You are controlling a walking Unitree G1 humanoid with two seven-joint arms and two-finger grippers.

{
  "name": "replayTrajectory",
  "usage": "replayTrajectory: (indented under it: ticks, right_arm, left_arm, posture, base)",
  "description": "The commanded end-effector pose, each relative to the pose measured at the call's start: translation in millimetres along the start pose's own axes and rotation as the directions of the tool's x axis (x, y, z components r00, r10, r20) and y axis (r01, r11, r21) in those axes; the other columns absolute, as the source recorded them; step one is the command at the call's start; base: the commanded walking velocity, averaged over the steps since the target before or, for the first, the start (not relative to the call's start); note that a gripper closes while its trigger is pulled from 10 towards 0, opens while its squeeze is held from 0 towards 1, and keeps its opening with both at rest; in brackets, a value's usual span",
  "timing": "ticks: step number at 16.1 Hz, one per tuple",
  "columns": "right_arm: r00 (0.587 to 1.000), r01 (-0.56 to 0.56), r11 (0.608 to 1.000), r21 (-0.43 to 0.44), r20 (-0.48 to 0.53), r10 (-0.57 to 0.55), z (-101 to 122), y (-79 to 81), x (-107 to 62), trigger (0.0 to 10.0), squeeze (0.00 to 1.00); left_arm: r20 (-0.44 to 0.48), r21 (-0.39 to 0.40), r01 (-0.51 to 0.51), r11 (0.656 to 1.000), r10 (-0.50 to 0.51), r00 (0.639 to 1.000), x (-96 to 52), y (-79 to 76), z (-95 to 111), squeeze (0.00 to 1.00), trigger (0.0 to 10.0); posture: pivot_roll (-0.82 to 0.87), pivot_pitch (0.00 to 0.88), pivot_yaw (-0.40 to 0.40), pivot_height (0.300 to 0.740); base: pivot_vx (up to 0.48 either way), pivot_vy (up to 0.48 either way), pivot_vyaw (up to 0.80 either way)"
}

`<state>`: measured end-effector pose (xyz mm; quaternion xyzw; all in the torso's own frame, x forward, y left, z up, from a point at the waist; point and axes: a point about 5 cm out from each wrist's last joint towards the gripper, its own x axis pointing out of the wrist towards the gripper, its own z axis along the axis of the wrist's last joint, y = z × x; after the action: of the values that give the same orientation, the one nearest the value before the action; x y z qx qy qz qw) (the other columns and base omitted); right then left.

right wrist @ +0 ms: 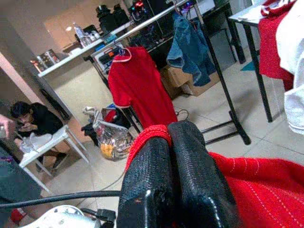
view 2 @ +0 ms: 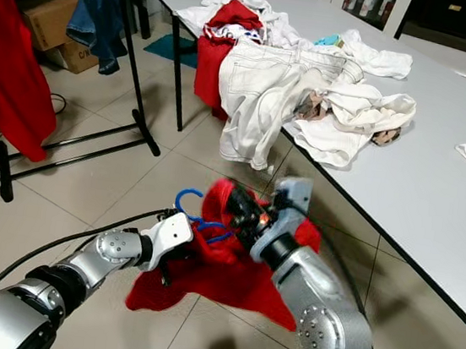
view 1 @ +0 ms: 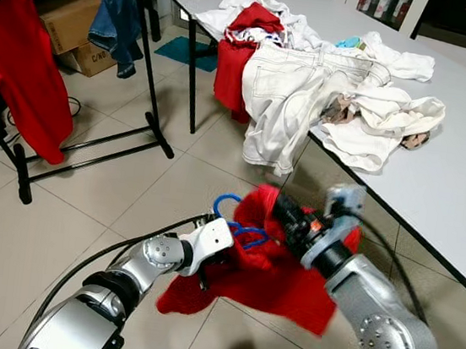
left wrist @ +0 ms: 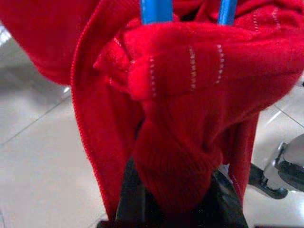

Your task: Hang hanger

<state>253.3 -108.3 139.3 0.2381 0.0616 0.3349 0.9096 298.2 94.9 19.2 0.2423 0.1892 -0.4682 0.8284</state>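
A red knit sweater (view 1: 275, 282) hangs low over the tiled floor, held between my two grippers. A blue hanger (view 1: 232, 217) is threaded into it, with its hook sticking out at the top and its blue bars (left wrist: 156, 10) running into the cloth. My left gripper (view 1: 208, 274) grips the sweater's lower left part, and a fold of red cloth sits between its black fingers (left wrist: 135, 199). My right gripper (right wrist: 173, 137) is shut on the sweater's upper edge, with its fingers pressed together. The black clothes rack (view 1: 154, 88) stands to the left.
A red shirt (view 1: 17, 63) and blue jeans (view 1: 117, 7) hang on the rack, with cardboard boxes (view 1: 73, 23) behind. To my right is a grey table (view 1: 453, 184) piled with white and red clothes (view 1: 312, 82). A person (right wrist: 33, 121) sits at a small table far off.
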Motion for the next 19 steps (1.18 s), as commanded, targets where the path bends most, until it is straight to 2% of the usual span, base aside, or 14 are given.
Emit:
replayTrajectory:
  ticks: [1, 2, 3, 5, 6, 8, 10, 11, 13, 15, 19]
  right_arm:
    - [0.998, 0.026, 0.999, -0.028, -0.053, -0.028, -7.5, -4.3, -0.4, 10.0, 0.00]
    - [0.969, 0.084, 0.972, -0.219, -0.211, -0.131, -30.4, -17.5, -4.6, 10.0, 0.00]
    - [0.940, 0.121, 0.947, -0.297, -0.272, -0.205, -43.1, -26.9, -9.9, 10.0, 0.00]
    - [0.954, 0.155, 0.954, -0.257, -0.210, -0.212, -35.7, -24.5, -8.6, 10.0, 0.00]
    - [0.962, 0.134, 0.957, -0.256, -0.199, -0.188, -31.9, -19.7, -6.5, 10.0, 0.00]
    - [0.959, 0.136, 0.945, -0.299, -0.199, -0.201, -32.2, -20.1, -3.9, 10.0, 0.00]
    - [0.940, 0.291, 0.913, -0.285, -0.091, -0.328, -19.1, -34.7, -2.6, 10.0, 0.00]
    - [0.928, 0.351, 0.910, -0.220, -0.047, -0.369, -11.0, -39.9, -3.3, 10.0, 0.00]
    - [0.934, 0.345, 0.917, -0.201, -0.024, -0.357, -2.6, -37.7, -3.8, 10.0, 0.00]
    - [0.949, 0.304, 0.928, -0.215, -0.013, -0.314, 2.9, -28.7, -2.0, 10.0, 0.00]
    - [0.931, 0.362, 0.914, -0.181, 0.031, -0.363, 9.0, -30.8, -6.9, 10.0, 0.00]
  left_arm:
    - [0.021, 0.032, -0.018, 0.999, 0.018, 1.000, 0.9, 3.9, 6.6, 0.00, 10.0]
    - [0.033, 0.038, -0.041, 0.998, 0.040, 0.999, 0.9, 4.5, 7.6, 0.00, 10.0]
    - [0.046, 0.042, -0.061, 0.997, 0.059, 0.997, 1.1, 5.0, 8.9, 0.00, 10.0]
    - [0.055, 0.045, -0.085, 0.995, 0.082, 0.995, 0.9, 5.8, 9.4, 0.00, 10.0]
    - [0.064, 0.041, -0.105, 0.994, 0.102, 0.993, 0.6, 6.5, 9.7, 0.00, 10.0]
    - [0.084, 0.047, -0.130, 0.990, 0.126, 0.988, 0.9, 7.0, 11.8, 0.00, 10.0]
    - [0.122, 0.048, -0.143, 0.989, 0.136, 0.983, 2.1, 6.2, 16.5, 0.00, 10.0]
    - [0.124, 0.051, -0.147, 0.988, 0.140, 0.982, 2.7, 5.2, 16.7, 0.00, 10.0]
    - [0.124, 0.049, -0.154, 0.987, 0.147, 0.981, 3.0, 2.9, 14.9, 0.00, 10.0]
    - [0.124, 0.056, -0.172, 0.984, 0.164, 0.979, 2.3, 1.3, 12.1, 0.00, 10.0]
    - [0.124, 0.051, -0.194, 0.980, 0.187, 0.975, 1.5, -1.3, 8.0, 0.00, 10.0]
  posture:
    - [-0.17, 0.000, 0.053, 0.740]
    - [-0.17, 0.000, 0.052, 0.740]
    - [-0.17, 0.000, 0.051, 0.740]
    - [-0.17, 0.000, 0.050, 0.740]
    - [-0.18, 0.000, 0.052, 0.740]
    - [-0.18, 0.000, 0.050, 0.740]
    - [-0.17, 0.000, 0.045, 0.740]
    - [-0.17, 0.000, 0.045, 0.740]
    - [-0.18, 0.000, 0.046, 0.740]
    - [-0.18, 0.000, 0.043, 0.740]
    - [-0.17, 0.000, 0.042, 0.740]
  base:
    - [0.000, 0.000, 0.00]
    - [0.000, 0.000, 0.00]
    - [0.000, 0.000, 0.00]
    - [0.000, 0.000, 0.00]
    - [0.000, 0.000, 0.00]
    - [0.000, 0.000, 0.00]
    - [0.000, 0.000, 0.00]
    - [0.000, 0.000, 0.00]
    - [0.000, 0.000, 0.00]
    - [0.000, 0.000, 0.00]
    - [0.000, 0.000, 0.00]
